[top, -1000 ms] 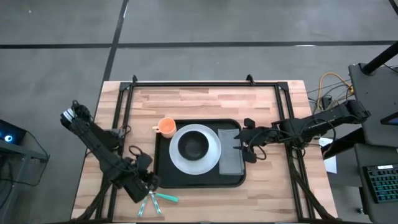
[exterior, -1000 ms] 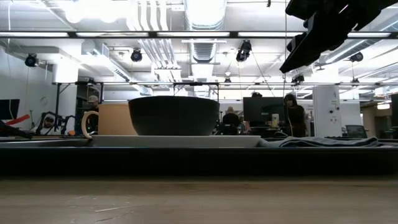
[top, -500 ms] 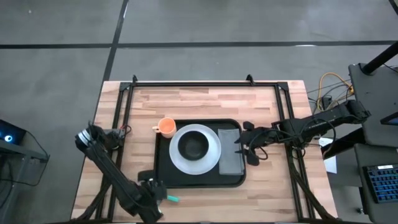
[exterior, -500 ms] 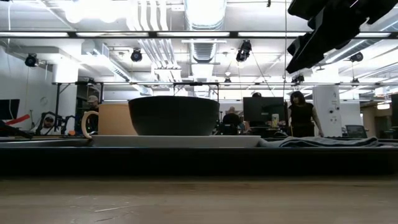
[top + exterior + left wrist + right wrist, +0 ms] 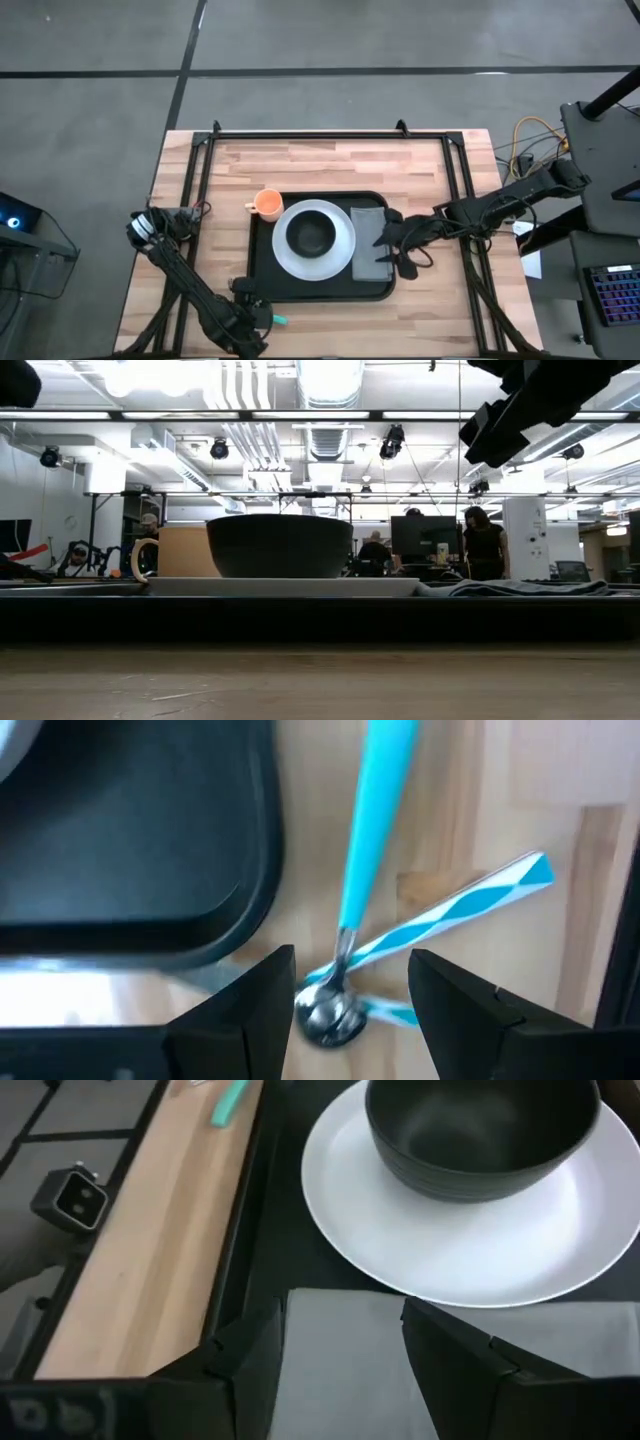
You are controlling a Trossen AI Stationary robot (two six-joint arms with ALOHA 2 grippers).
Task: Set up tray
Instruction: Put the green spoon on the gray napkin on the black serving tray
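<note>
- High view: you see the tray (image 5: 263, 268), black with rounded corners and a raised rim, lying flat near the middle of the wooden table (image 5: 320, 160).
- On the tray, a white plate (image 5: 340, 262) sits left of centre and carries a dark bowl (image 5: 311, 234); the low view shows the bowl (image 5: 279, 546) standing upright on the plate (image 5: 280, 587).
- To the right of the plate, still inside the tray, you find a grey folded cloth (image 5: 367, 235); in the right wrist view the plate's edge (image 5: 440, 1260) overlaps the cloth (image 5: 350, 1350).
- An orange cup (image 5: 268, 203) stands just inside the tray's far left corner, close beside the plate.
- Your right gripper (image 5: 388, 240) hovers over the cloth at the tray's right side; in the right wrist view its fingers (image 5: 250, 1355) stand apart with the cloth between them, not clamped on it.
- Your left gripper (image 5: 250, 322) is at the table's near edge, just off the tray's near left corner.
- In the left wrist view its fingers (image 5: 455, 1005) are spread on either side of a spoon (image 5: 350, 920) with a light blue handle, which crosses a blue-and-white striped utensil (image 5: 450, 915) on the bare wood beside the tray's corner (image 5: 150, 870).
- Beyond the table, the low view shows a person (image 5: 484, 545) standing in the room.
</note>
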